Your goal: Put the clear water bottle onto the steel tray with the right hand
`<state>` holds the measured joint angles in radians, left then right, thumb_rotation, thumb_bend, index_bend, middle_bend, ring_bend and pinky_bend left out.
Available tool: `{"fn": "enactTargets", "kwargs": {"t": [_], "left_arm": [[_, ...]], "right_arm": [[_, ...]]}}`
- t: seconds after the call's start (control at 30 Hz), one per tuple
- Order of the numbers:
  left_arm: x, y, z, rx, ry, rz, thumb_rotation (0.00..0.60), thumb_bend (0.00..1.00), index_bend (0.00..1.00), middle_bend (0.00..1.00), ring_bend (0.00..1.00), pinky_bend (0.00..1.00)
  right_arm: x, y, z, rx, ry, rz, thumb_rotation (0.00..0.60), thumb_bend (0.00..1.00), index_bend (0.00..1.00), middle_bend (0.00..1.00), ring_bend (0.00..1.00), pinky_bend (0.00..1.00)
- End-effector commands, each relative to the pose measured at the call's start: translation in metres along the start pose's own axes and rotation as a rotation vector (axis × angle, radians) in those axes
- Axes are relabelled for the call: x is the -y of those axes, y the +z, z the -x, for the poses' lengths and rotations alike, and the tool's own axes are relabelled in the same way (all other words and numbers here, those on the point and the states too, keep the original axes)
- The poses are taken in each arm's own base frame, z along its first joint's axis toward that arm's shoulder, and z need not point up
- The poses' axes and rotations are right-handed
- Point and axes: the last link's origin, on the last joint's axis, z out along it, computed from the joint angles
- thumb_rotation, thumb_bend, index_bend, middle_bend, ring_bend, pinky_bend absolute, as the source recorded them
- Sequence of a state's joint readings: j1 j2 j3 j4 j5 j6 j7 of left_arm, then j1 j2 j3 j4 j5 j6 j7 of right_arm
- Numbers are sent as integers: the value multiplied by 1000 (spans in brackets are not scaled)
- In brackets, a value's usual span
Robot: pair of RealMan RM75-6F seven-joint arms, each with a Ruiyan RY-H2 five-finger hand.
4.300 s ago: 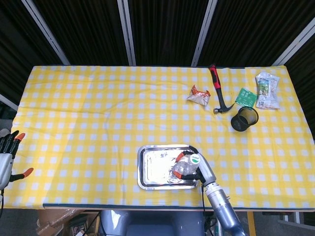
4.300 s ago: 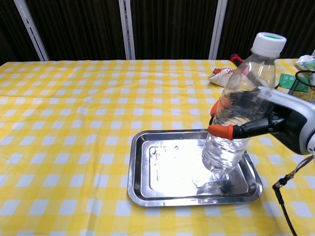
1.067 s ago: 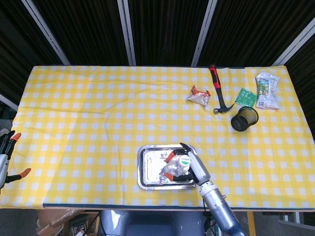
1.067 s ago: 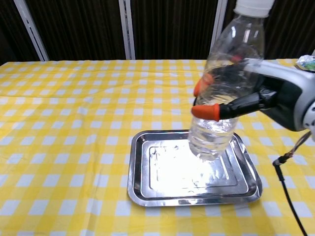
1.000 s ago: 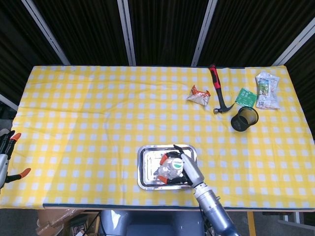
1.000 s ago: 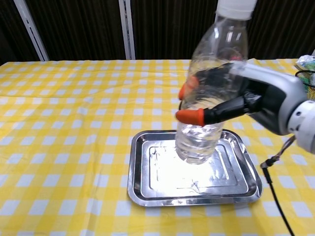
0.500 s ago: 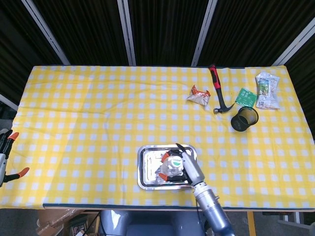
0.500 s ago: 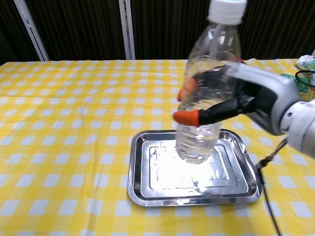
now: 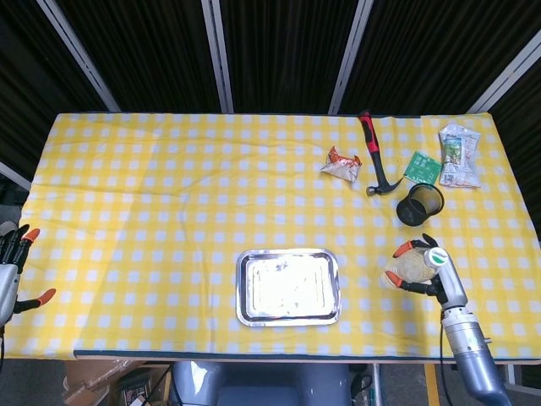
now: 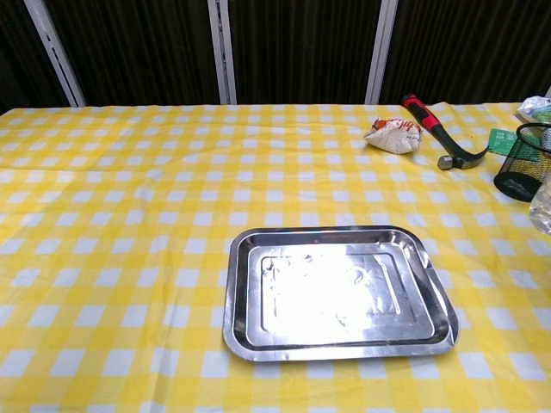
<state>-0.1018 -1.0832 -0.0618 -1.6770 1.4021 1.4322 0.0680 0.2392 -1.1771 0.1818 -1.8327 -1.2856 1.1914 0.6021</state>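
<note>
The clear water bottle (image 9: 412,267) with a white and green cap is gripped in my right hand (image 9: 433,277), orange fingertips wrapped around its body. It hangs over the yellow checked cloth to the right of the steel tray (image 9: 287,288), well apart from it. In the chest view the tray (image 10: 336,292) lies bare near the front edge, and only a clear sliver of the bottle (image 10: 544,206) shows at the right border. My left hand (image 9: 12,264) stays off the table's left edge, fingers apart and holding nothing.
A red-handled hammer (image 9: 374,156), a crumpled snack packet (image 9: 341,164), a black mesh cup (image 9: 419,204), a green card (image 9: 423,167) and some packets (image 9: 458,154) lie at the back right. The mesh cup stands just behind the held bottle.
Half a second ago my right hand held the bottle upright over the tray. Now hand and bottle are away to the right, over the cloth, and the tray is bare.
</note>
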Motion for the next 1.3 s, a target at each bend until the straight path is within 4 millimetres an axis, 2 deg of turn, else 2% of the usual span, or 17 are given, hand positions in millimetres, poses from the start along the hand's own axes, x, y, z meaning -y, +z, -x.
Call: {"fn": "enactTargets", "kwargs": {"t": [0.03,0.2,0.4,0.53,0.57,0.67,0.83,1.07,1.13,1.2,1.3], "left_arm": [[0,0,0,0,-1,0,600,190,46,0,0,0],[1,1,-1,-1,-4,-2,600,190,46,0,0,0],[3,1,-2,-1,-11,0,600,190,46,0,0,0],[4,1,-3,1,-13,4,600,190,46,0,0,0],[5,1,-4,-1,-16,4,600,190,46,0,0,0],[7,1,-6,-8,-22,2,600,190,46,0,0,0],[8,0,-7,-9,-25,1,600,190,46,0,0,0],[3,0,-4,-1,-16,13,600,190,46,0,0,0],[2,0,-3,1,-13,13,600,190,46,0,0,0],[1,0,-1,5,-7,9,600,190,46,0,0,0],[0,0,-1,1,-8,6,600,190,46,0,0,0]], "right_arm": [[4,2,12,35,-13,-19,600,779,867,681,298,0],[24,9,51,119,-1,-62,600,779,867,681,298,0],[57,13,109,224,4,-134,600,780,867,681,298,0],[88,15,157,288,7,-194,600,780,867,681,298,0],[98,13,174,329,1,-213,600,779,867,681,298,0],[102,13,184,314,-16,-195,600,779,867,681,298,0],[85,17,164,246,-24,-120,600,779,867,681,298,0],[38,18,96,114,-30,-1,600,779,867,681,298,0],[23,15,72,78,-41,31,600,779,867,681,298,0],[4,10,39,33,-58,72,600,779,867,681,298,0],[-2,9,26,36,-60,62,600,779,867,681,298,0]]}}
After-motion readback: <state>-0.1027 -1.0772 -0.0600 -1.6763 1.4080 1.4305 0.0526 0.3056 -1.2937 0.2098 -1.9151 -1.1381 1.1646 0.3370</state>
